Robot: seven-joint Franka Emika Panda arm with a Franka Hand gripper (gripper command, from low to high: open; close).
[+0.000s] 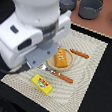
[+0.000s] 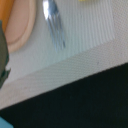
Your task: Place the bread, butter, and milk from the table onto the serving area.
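Observation:
The bread [image 1: 61, 58] lies on the round tan plate [image 1: 50, 61] on the beige striped serving area [image 1: 81, 80]. The butter [image 1: 42, 84] lies flat on the mat near its front edge. My white arm [image 1: 33, 26] hangs over the mat's left part in the exterior view and hides the gripper there. In the wrist view a pale-blue sliver, apparently the milk [image 2: 4, 123], shows at one corner beside a dark finger [image 2: 3, 60]. The camera is low over the mat [image 2: 85, 45], near the fork [image 2: 54, 22] and the plate [image 2: 20, 25]. One dark jaw finger shows at the left edge of the wrist view.
A knife [image 1: 80, 54] lies beyond the plate and a fork [image 1: 57, 75] in front of it. Grey pots [image 1: 90, 7] stand on the reddish-brown board [image 1: 103, 25] at the back. The black table [image 1: 100, 92] surrounds the mat.

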